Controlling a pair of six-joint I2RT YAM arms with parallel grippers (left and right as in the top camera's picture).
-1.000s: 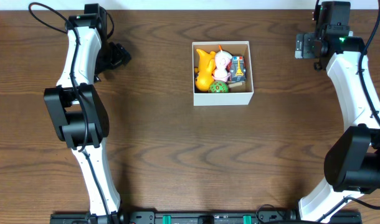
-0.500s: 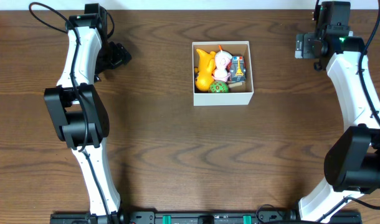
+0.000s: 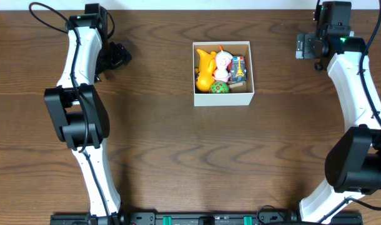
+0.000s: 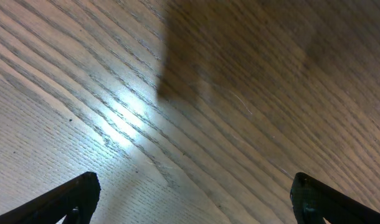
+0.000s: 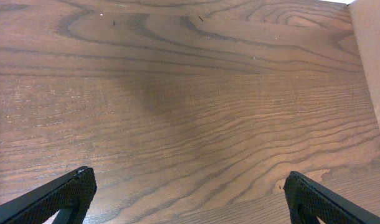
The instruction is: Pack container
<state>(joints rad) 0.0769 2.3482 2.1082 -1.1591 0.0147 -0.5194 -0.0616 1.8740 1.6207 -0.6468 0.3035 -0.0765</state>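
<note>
Well, the container [image 3: 223, 99] sits mid-tabletop [image 3: 178, 156], full of toys [image 3: 205, 69], so I think packing is done. My left pincer [image 4: 193, 198] and right pincer [image 5: 190, 193] are wide and empty, far off so nothing gets bumped.

My left pincer [image 4: 193, 190] is showing only two dark fingertips [image 4: 65, 199] at the near corners of its wrist view, and the lower edge is cutting off the rest. My right pincer [image 5: 187, 186] is being cropped the same way. A pale panel [image 5: 372, 68] at that view's right edge is running out of frame, too partial to name. From overhead, the toys [image 3: 219, 70] are covering most of the container [image 3: 223, 99] floor and are appearing clearly enough to make out.
</note>
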